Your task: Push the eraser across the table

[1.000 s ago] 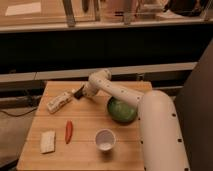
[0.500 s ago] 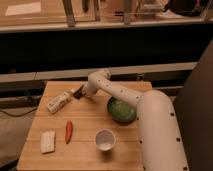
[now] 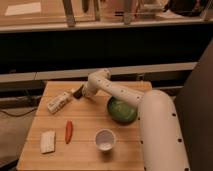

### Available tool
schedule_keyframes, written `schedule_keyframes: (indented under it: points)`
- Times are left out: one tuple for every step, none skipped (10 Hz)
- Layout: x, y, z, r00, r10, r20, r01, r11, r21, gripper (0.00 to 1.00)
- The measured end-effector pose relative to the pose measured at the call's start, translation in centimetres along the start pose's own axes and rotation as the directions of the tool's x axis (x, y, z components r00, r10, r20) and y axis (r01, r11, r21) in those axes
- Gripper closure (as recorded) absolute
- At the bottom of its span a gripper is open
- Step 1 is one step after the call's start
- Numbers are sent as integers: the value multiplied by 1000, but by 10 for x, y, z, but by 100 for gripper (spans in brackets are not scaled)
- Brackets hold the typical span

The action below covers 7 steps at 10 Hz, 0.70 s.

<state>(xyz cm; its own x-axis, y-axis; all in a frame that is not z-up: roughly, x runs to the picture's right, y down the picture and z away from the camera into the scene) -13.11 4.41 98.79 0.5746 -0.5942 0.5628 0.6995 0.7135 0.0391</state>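
Note:
The light wooden table (image 3: pixel 85 150) fills the lower middle of the camera view. My white arm reaches from the right across the far side of the table, and my gripper (image 3: pixel 79 92) is low over the far left part, right beside the end of a whitish crinkled packet (image 3: pixel 59 101). A small dark shape sits at the gripper's tip. I cannot tell whether it is the eraser or part of the gripper, so the eraser is not clearly in view.
A green bowl (image 3: pixel 121 110) sits right of centre, under my forearm. A white cup (image 3: pixel 105 139) stands near the front. A red-orange chilli (image 3: pixel 69 131) and a pale flat block (image 3: pixel 48 141) lie at the front left. A dark ledge runs behind the table.

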Motion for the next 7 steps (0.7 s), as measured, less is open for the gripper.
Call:
schedule_keyframes:
  points:
    - [0,1,-1,1000,2,0,-2,1000,0,99]
    - [1,2,-2,1000,4,0,-4,1000,2,99]
    - [1,2,-3,1000,5,-1,-5,1000,3,99]
    - [0,2,-4,1000,5,0,-5,1000,3,99]
    - [0,2,-5,1000,4,-1,-4,1000,5,99]
    - [0,3,-6,1000,5,-2,-5,1000,6,99]
    - [0,3,-6,1000,5,-2,-5,1000,6,99]
